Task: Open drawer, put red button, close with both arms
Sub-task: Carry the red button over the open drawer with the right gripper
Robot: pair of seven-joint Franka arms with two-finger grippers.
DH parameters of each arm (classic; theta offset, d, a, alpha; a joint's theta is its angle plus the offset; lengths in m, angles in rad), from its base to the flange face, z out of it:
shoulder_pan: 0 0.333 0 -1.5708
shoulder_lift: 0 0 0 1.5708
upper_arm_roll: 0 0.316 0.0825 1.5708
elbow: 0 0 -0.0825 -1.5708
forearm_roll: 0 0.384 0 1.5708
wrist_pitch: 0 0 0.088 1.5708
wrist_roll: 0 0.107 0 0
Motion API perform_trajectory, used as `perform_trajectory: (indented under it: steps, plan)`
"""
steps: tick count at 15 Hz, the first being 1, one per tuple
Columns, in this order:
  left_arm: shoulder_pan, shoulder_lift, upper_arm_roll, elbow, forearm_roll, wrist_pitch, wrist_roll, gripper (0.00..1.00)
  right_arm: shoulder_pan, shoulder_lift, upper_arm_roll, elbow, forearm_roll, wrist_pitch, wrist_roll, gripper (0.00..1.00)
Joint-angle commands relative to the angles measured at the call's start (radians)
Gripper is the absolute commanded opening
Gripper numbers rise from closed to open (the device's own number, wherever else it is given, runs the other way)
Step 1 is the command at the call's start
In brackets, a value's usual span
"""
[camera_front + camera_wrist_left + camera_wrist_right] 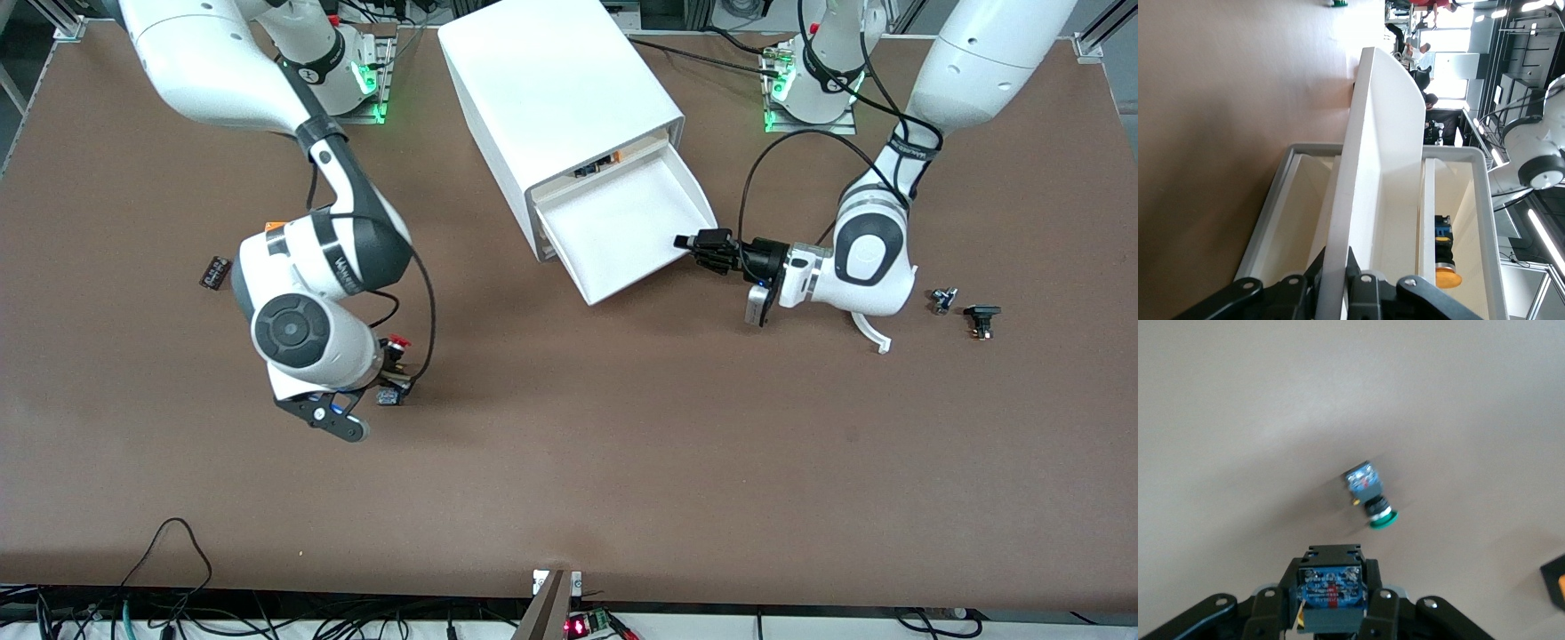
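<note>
The white drawer (622, 222) is pulled out of the white cabinet (551, 80), and its tray is bare. My left gripper (689, 242) is shut on the drawer's front wall (1385, 167), one finger on each side of it. My right gripper (396, 356) is over the table toward the right arm's end, shut on the red button (398, 341). That button's blue-grey base (1331, 593) sits between the fingers and faces the wrist camera. The green-capped button (1369, 497) lies on the table just under the right gripper, also showing in the front view (388, 396).
A small black part (216, 271) lies on the table toward the right arm's end. Two small dark parts (942, 300) (981, 318) lie toward the left arm's end. An orange-capped button (1445, 260) sits inside the cabinet above the drawer.
</note>
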Motion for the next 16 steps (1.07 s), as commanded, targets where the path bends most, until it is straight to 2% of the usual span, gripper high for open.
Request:
perform_trajectory:
  steps: [1, 3, 4, 5, 9, 14, 16]
  plan:
    - [0.023, 0.063, -0.007, 0.085, 0.032, 0.004, -0.031, 0.0, 0.056, 0.005, 0.002, 0.054, 0.011, -0.059, 0.133, 0.0]
    - [0.029, 0.073, -0.002, 0.108, 0.044, 0.004, -0.038, 0.0, 0.091, 0.004, 0.002, 0.062, 0.02, -0.062, 0.223, 0.0]
    - [0.031, 0.073, -0.001, 0.109, 0.044, 0.004, -0.057, 0.44, 0.111, 0.004, 0.002, 0.074, 0.02, -0.058, 0.266, 0.0]
    - [0.032, 0.071, -0.001, 0.109, 0.044, 0.004, -0.078, 0.99, 0.133, 0.004, 0.0, 0.088, 0.02, -0.05, 0.306, 0.0]
    - [0.038, 0.044, 0.001, 0.123, 0.054, 0.004, -0.171, 1.0, 0.192, 0.004, 0.002, 0.118, 0.019, -0.001, 0.45, 0.0]
    - [0.057, 0.004, 0.001, 0.223, 0.161, -0.028, -0.394, 1.0, 0.306, 0.004, -0.009, 0.152, 0.014, 0.082, 0.637, 0.0]
    - [0.057, -0.022, 0.001, 0.266, 0.248, -0.031, -0.484, 1.0, 0.343, 0.004, -0.007, 0.154, 0.013, 0.102, 0.716, 0.0]
